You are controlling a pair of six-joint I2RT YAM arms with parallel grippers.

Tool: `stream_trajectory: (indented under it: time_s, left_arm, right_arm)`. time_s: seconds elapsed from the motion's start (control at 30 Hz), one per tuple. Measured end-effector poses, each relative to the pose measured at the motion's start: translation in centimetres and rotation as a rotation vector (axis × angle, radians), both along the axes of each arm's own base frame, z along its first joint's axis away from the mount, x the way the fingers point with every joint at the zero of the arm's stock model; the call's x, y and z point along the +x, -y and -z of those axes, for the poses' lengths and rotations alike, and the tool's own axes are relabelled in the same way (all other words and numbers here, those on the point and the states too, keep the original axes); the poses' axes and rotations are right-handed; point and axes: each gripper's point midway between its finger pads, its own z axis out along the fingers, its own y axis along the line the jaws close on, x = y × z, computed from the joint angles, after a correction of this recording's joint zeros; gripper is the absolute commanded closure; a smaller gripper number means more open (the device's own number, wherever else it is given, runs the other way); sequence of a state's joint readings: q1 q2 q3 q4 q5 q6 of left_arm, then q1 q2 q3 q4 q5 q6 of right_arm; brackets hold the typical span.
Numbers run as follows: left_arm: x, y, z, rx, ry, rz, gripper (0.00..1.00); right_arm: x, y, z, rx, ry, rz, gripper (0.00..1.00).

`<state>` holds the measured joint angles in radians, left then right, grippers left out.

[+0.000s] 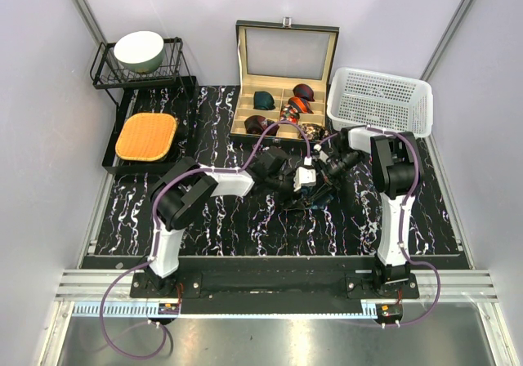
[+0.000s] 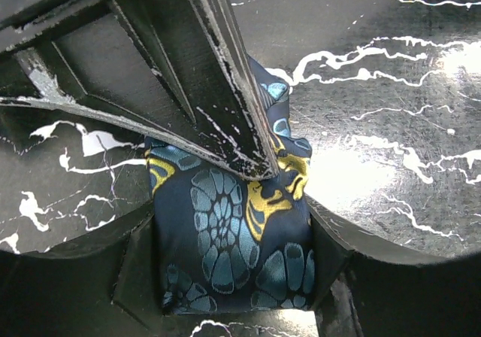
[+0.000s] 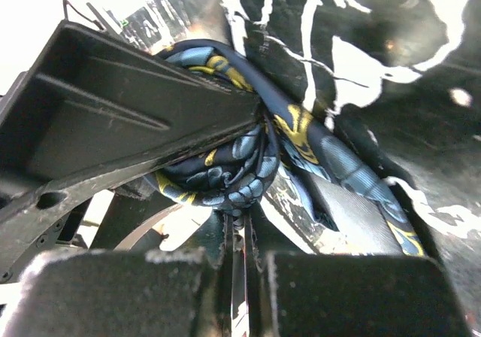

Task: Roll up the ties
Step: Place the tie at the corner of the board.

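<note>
Two arms meet at the middle of the black white-veined marbled table, working on one dark navy necktie with a teal-and-gold pattern. The overhead view barely shows it, since the two wrists cover it. There the open black box at the back holds other coiled ties: one green, two red-orange, two maroon, and one mottled coil I cannot name.

One white plastic basket stands just right of the box. One pale green bowl sits on a black wire rack, with one orange woven mat in front of it.

Only the left wrist view shows the tie's broad folded part, with the left gripper narrowed and pinching it against the table. Only the right wrist view shows the tight coil, with the right gripper clamped on it and one loose tail running out to the lower right.
</note>
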<state>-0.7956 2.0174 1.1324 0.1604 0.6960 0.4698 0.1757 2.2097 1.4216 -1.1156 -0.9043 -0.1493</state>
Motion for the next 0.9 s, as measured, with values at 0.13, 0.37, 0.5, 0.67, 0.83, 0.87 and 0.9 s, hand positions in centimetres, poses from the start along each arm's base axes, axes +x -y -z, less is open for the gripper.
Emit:
stream_trajectory:
  time_s: [0.13, 0.37, 0.5, 0.67, 0.83, 0.87, 0.9]
  left_arm:
    - [-0.01, 0.02, -0.02, -0.007, 0.011, 0.018, 0.40]
    - [-0.04, -0.01, -0.06, 0.003, 0.009, 0.022, 0.35]
    - [-0.51, -0.32, 0.06, -0.009, 0.009, 0.028, 0.34]
    - [-0.81, -0.82, -0.16, -0.041, -0.009, 0.048, 0.34]
    - [-0.81, -0.95, -0.33, -0.053, -0.019, 0.057, 0.33]
    - [-0.80, -0.94, -0.35, -0.054, -0.019, 0.057, 0.32]
    - [-0.79, -0.92, -0.38, -0.056, -0.019, 0.057, 0.32]
  right_arm:
    - [0.02, 0.31, 0.11, -0.046, -0.026, -0.003, 1.00]
    - [-0.05, 0.41, 0.22, -0.107, -0.034, -0.026, 1.00]
    - [-0.23, 0.38, 0.40, -0.134, -0.040, -0.039, 1.00]
    - [-0.55, 0.20, 0.64, -0.161, -0.046, -0.061, 1.00]
    - [-0.48, 0.18, 0.76, -0.173, -0.045, -0.075, 1.00]
    - [-0.47, 0.19, 0.77, -0.174, -0.044, -0.078, 1.00]
    - [-0.48, 0.20, 0.77, -0.175, -0.045, -0.081, 1.00]
